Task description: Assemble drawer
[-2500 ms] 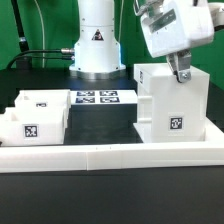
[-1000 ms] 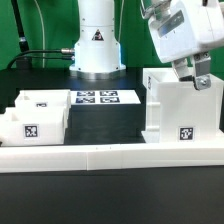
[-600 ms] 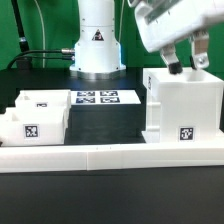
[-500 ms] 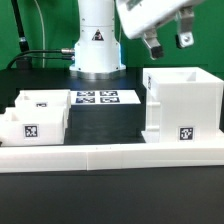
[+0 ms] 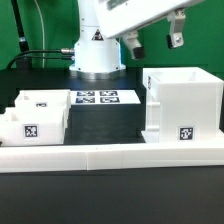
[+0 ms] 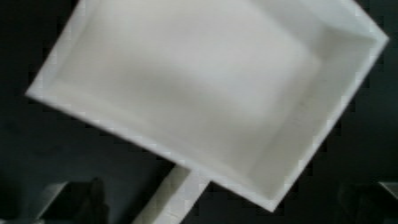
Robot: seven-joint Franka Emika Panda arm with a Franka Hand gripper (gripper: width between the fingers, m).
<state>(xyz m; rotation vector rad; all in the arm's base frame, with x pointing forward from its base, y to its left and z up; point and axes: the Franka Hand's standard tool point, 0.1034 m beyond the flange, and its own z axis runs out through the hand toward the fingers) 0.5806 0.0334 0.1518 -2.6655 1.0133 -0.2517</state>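
The drawer's tall white housing (image 5: 185, 105) stands upright at the exterior view's right, open side up, with a tag low on its front. It sits against the low white border wall (image 5: 110, 155). The small white trays (image 5: 35, 118) sit together at the exterior view's left, each with a tag. My gripper (image 5: 154, 42) is open and empty, raised above and to the left of the housing's top rim. The blurred wrist view shows the housing's open inside (image 6: 196, 90) from above.
The marker board (image 5: 97, 98) lies flat on the black table between the trays and the housing. The robot's white base (image 5: 97, 50) stands behind it. Black cables run at the back left.
My gripper let go of the housing's wall, opened, then rose and swung toward the exterior view's left. Before that, the housing had slid a little to the right.
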